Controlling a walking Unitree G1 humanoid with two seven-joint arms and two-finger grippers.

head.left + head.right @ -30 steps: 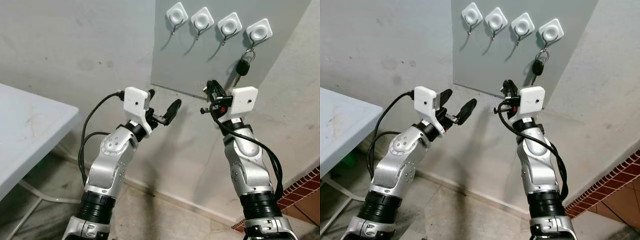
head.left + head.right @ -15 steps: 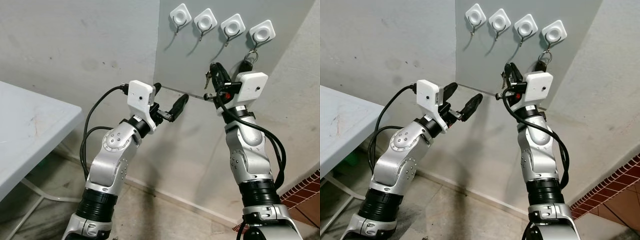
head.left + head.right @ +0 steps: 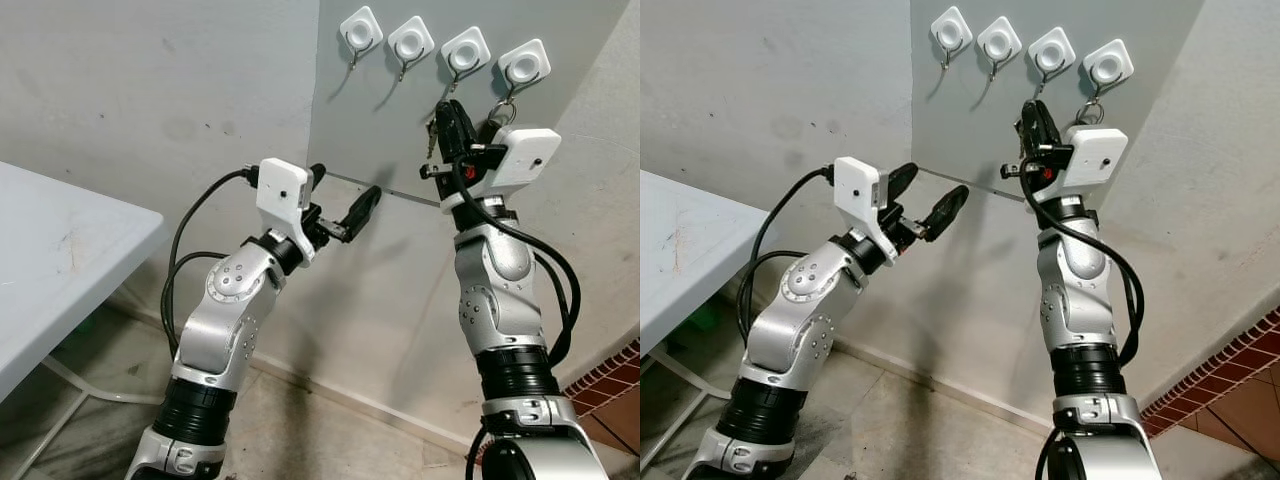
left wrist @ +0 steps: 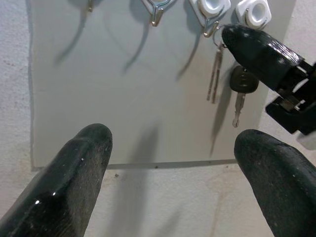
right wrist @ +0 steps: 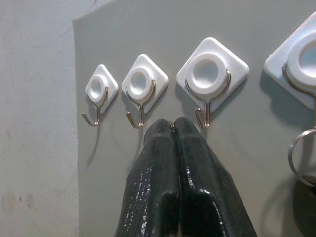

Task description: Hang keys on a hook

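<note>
Silver keys (image 4: 214,74) dangle from the tips of the right gripper (image 5: 174,129), whose fingers are squeezed tight on them, just below the third white hook (image 5: 206,76). A black car key (image 4: 243,85) hangs nearby. The left gripper (image 3: 340,205) is spread wide, lower down.

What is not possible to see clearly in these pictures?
Right wrist view: silver keys, hidden between the shut fingers of the right claw.
Right wrist view: black key, cut off by the picture edge.
Eye views: whether the key ring is on the third hook; the claw covers that spot.
</note>
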